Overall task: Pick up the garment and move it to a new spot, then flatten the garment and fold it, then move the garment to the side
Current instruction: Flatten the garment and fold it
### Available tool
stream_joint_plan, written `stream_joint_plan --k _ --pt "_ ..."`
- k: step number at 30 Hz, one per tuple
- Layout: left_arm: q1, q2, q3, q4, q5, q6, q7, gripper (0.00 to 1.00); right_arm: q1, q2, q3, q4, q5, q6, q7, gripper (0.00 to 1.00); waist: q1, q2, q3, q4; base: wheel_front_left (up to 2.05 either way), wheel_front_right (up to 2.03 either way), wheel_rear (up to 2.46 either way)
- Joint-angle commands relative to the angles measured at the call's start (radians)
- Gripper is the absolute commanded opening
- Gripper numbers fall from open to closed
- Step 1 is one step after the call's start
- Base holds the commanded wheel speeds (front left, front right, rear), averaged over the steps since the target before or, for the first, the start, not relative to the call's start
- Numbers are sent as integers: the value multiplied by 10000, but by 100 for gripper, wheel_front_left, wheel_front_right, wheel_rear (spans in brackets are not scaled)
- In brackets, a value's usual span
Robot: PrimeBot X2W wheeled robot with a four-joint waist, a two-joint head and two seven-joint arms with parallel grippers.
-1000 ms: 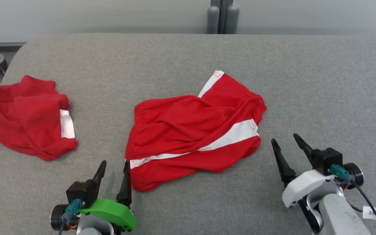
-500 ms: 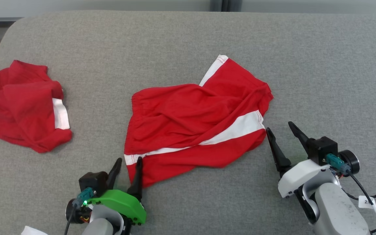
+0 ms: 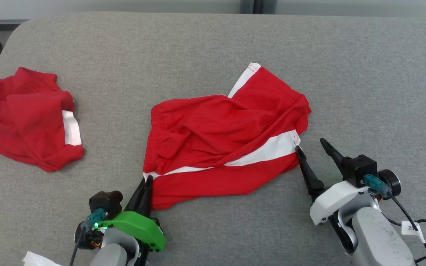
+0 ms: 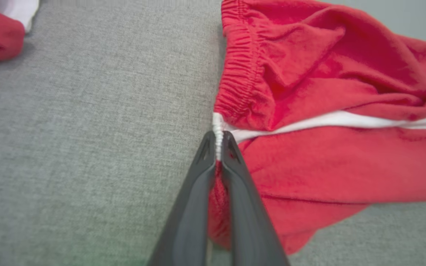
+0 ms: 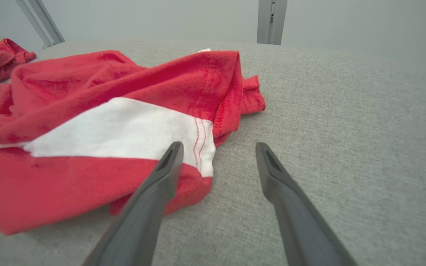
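Left wrist view: my left fingers [image 4: 210, 147] clamp the garment [image 4: 309, 166] at its waistband — my right fingers [image 5: 168, 162], apart beside the hem, should pinch deep before lifting evenly.

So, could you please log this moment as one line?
left gripper: shut on garment waistband | right gripper: open at hem | garment: crumpled, not lifted

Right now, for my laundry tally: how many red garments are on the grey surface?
2. The centre garment has its waistband pinched by the left gripper; the second garment lies at the left edge of the grey surface, partly out of frame.
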Motion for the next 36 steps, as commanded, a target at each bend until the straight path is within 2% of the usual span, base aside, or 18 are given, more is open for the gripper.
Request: stream_joint_plan --k 1,7,14,15,17,19,20,28,36 --pt "138 76 127 -90 132 -10 14 0 -139 -31 78 43 130 -18 -21 100 0 0 14 37 0 0 0" --pt "191 43 328 -433 355 -9 14 0 -424 -34 473 521 714 -18 -21 100 0 0 169 131 0 0 0" --pt "175 8 299 -566 459 -9 14 0 -750 -33 664 1196 837 -18 -20 100 0 0 365 182 0 0 0" --pt "165 4 292 -582 467 -9 14 0 -772 -33 695 1287 826 -18 -15 86 0 0 393 185 0 0 0" --pt "123 -3 282 -601 473 -9 14 0 -798 -33 801 1501 746 -18 -9 43 0 0 446 197 0 0 0" --pt "95 -7 292 -615 478 -9 14 0 -783 -33 827 1596 738 -18 -5 9 0 0 465 193 0 0 0" --pt "89 -9 295 -623 488 -9 14 0 -741 -33 846 1617 722 -18 0 0 0 0 461 187 0 0 0" --pt "332 -9 263 -807 522 -9 14 0 -203 -34 521 1028 572 -18 -9 0 0 0 216 95 0 0 0" --pt "756 201 288 -2033 656 -9 7 0 733 -80 377 -941 838 -18 -14 0 0 0 -478 -74 0 0 0"
